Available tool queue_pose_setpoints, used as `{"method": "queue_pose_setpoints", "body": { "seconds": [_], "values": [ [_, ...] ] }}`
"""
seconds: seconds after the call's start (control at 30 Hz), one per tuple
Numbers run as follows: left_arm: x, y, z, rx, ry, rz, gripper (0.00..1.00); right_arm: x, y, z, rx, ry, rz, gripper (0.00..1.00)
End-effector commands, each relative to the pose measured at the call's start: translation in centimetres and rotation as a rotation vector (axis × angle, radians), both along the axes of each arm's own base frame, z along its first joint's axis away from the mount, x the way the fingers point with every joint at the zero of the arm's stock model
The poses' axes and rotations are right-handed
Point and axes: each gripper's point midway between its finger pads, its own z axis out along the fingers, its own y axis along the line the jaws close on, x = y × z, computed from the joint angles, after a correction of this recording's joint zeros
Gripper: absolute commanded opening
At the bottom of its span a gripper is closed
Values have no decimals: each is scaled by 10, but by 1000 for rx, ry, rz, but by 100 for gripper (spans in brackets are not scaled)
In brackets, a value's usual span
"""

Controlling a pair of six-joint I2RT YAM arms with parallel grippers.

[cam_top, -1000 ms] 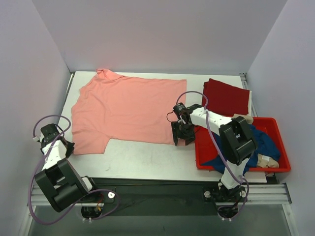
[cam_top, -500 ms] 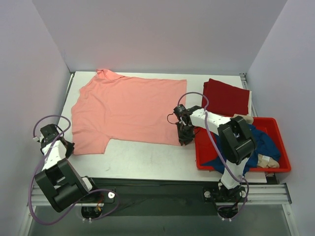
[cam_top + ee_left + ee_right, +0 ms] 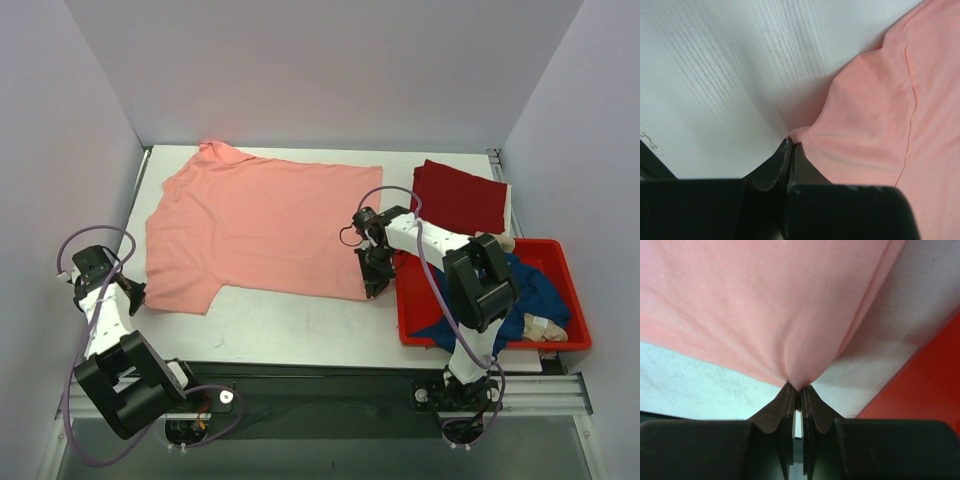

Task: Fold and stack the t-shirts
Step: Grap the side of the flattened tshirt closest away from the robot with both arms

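Observation:
The salmon-pink t-shirt (image 3: pixel 260 225) lies spread flat across the table, collar at the far left. My left gripper (image 3: pixel 137 294) is shut on the tip of its near sleeve (image 3: pixel 865 125), the cloth pinched at the fingertips (image 3: pixel 791 145). My right gripper (image 3: pixel 375 287) is shut on the shirt's near right hem corner (image 3: pixel 805 315), which puckers into the closed jaws (image 3: pixel 800 388). A dark red t-shirt (image 3: pixel 460 198) lies folded at the far right. A navy blue t-shirt (image 3: pixel 538 290) sits crumpled in the tub.
A red plastic tub (image 3: pixel 480 342) stands at the near right, just beside my right gripper, also holding beige cloth (image 3: pixel 545 325). White walls enclose the table on three sides. The bare tabletop (image 3: pixel 290 320) shows in front of the shirt.
My right gripper's jaws have closed on the pink shirt's hem corner. The left wrist has risen slightly, still holding the sleeve.

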Motion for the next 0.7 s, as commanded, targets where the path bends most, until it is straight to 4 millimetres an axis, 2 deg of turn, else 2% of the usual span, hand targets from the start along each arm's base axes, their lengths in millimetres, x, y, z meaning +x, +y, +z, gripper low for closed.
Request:
{"method": "queue_pose_setpoints", "body": {
  "seconds": [0.0, 0.2, 0.3, 0.4, 0.43, 0.5, 0.67],
  "values": [
    [-7, 3, 25, 36, 0, 2, 0, -23, -6, 21, -8, 98, 47, 1],
    [-24, 5, 42, 83, 65, -31, 0, -39, -11, 31, -5, 145, 59, 1],
    [-19, 4, 50, 79, 48, -40, 0, -47, -13, 33, -5, 167, 72, 1],
    [-16, 5, 65, 92, 50, -67, 0, -52, -14, 36, -7, 180, 79, 1],
    [-13, 8, 75, 115, 45, -68, 0, -53, -15, 37, -8, 183, 77, 1],
    [-16, 5, 80, 113, 66, -79, 0, -54, -14, 39, -4, 186, 72, 1],
    [-7, -11, 93, 165, 66, -174, 0, -52, -13, 49, -3, 184, 57, 0]
  ]
}}
